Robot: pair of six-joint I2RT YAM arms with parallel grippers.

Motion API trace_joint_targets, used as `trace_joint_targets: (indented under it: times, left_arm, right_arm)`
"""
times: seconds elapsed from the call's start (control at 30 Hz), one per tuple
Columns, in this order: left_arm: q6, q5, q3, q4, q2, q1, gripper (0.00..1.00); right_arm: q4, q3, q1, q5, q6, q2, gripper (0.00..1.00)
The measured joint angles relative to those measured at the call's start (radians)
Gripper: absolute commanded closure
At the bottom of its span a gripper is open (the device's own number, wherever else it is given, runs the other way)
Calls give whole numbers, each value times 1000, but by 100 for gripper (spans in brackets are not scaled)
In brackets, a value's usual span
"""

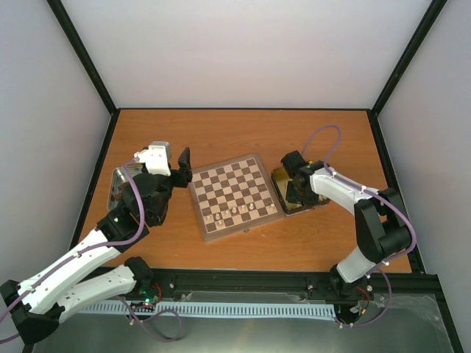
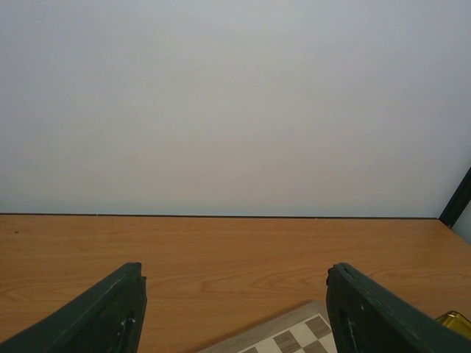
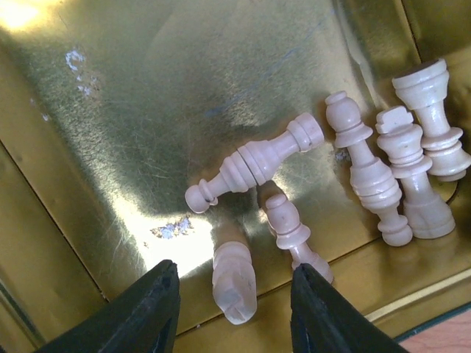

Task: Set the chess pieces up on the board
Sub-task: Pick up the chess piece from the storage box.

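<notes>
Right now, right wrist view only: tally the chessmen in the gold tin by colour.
Cream-white chess pieces: 6
Dark brown: 0
Total in the gold tin: 6

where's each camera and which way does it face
Top external: above and behind, looking down on the board; both arms show whole.
Left wrist: high over the table, facing the far wall; left claw at bottom, open.
Right wrist: down into the gold tin at cream chess pieces; right claw at bottom.
Shared: top external and left wrist show the board.
</notes>
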Motion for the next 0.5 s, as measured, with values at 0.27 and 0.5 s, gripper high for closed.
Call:
trace_joint_targets:
  times: [0.27, 0.5]
  left_arm:
    - [0, -7, -2, 0, 0, 0, 32]
    - [0, -18, -3, 0, -5, 0, 32]
  right_arm:
    - [-68, 30, -1, -11, -43, 23, 58]
    - [-99, 68, -2, -36, -102, 81, 71]
